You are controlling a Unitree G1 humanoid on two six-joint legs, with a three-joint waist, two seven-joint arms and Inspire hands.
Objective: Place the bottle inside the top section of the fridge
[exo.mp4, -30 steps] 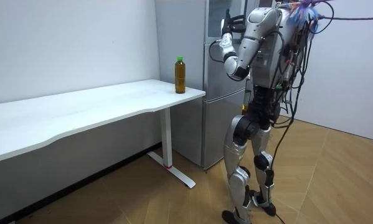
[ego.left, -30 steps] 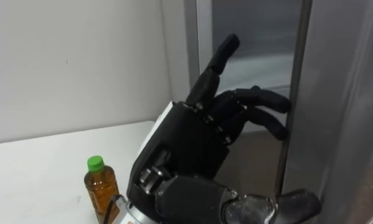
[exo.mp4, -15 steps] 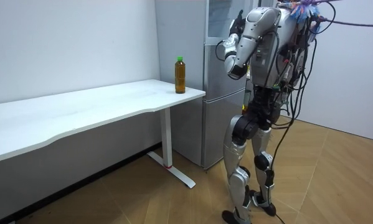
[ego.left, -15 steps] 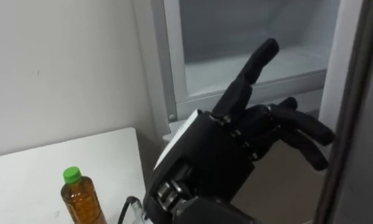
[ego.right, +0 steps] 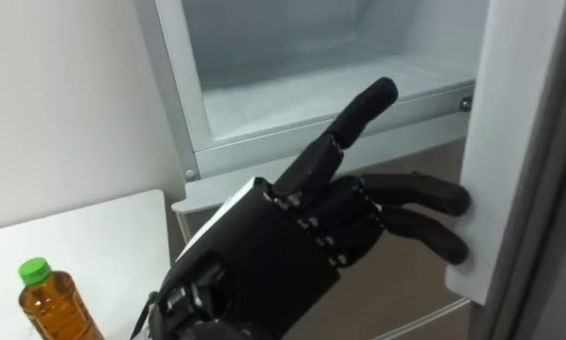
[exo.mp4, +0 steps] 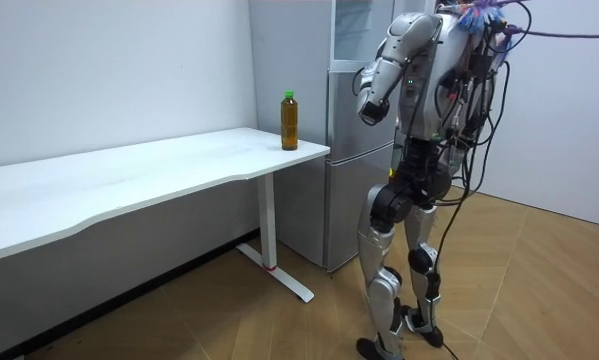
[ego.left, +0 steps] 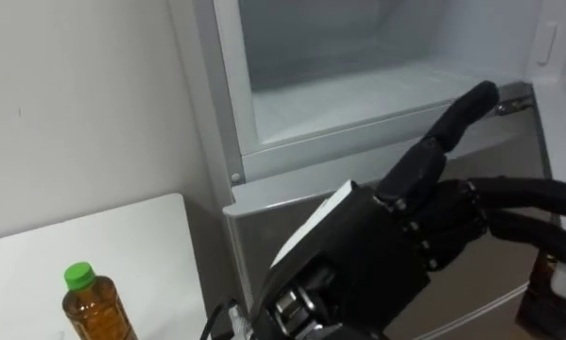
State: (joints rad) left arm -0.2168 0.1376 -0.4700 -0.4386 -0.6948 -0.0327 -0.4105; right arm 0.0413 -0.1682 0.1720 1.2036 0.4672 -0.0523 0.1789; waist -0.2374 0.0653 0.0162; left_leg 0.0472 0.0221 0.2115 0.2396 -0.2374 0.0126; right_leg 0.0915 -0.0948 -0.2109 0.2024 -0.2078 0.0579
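Note:
The amber bottle (ego.left: 94, 307) with a green cap stands upright on the white table (ego.left: 122, 236), at its corner next to the fridge (exo.mp4: 349, 150); it is the same bottle (ego.right: 51, 302) (exo.mp4: 290, 120) in the other views. My left hand (ego.right: 273, 246) is raised in front of the fridge, apart from the bottle and holding nothing. One finger points up, and the others reach right, with their tips against the edge of the open upper door (ego.right: 490, 142). The upper compartment (ego.left: 358, 94) stands open, with bare white walls and floor.
The lower fridge door (ego.left: 292, 208) is closed below the open compartment. A white wall runs behind the table. In the room view I stand upright on a wooden floor, facing the fridge, with the long table (exo.mp4: 129, 170) on my left.
The upper door has swung wider, so more of the compartment shows. My left hand has moved right and down with the door's edge. The view has shifted; the bottle has not moved.

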